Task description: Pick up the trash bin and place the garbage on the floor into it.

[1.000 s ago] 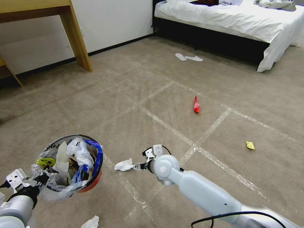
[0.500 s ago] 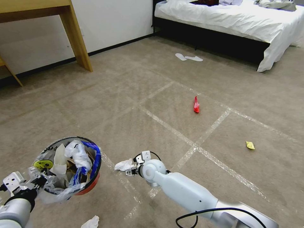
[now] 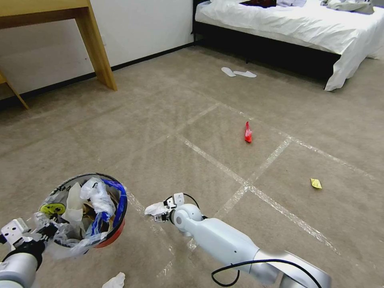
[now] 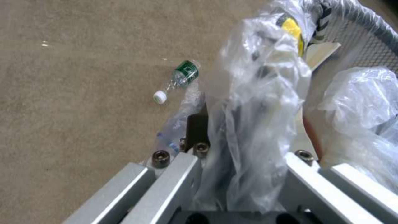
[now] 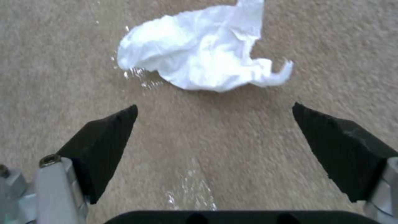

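Right pincer (image 5: 213, 118) gapes beside crumpled tissue (image 5: 199, 53); left pincer (image 3: 40, 234) clamps tilted trash bin (image 3: 86, 212).

— What's the floor like?
— Beige carpet (image 3: 160, 120), crossed by pale tape lines (image 3: 224, 168).
— And the furniture?
— A wooden desk (image 3: 52, 12) against the white wall (image 3: 144, 28), a white-sheeted bed (image 3: 296, 28) at the far side, slippers (image 3: 238, 73) before it.

Small round red trash bin (image 3: 105, 236) with crinkled clear liner, blue rim strip, yellow smiley sticker, tilted, lower left, full of litter. Crumpled white tissue (image 3: 157, 208) on carpet lower centre; another tissue (image 3: 115, 281) bottom edge; red wrapper (image 3: 248, 133) centre; yellow wrapper (image 3: 316, 183) right.
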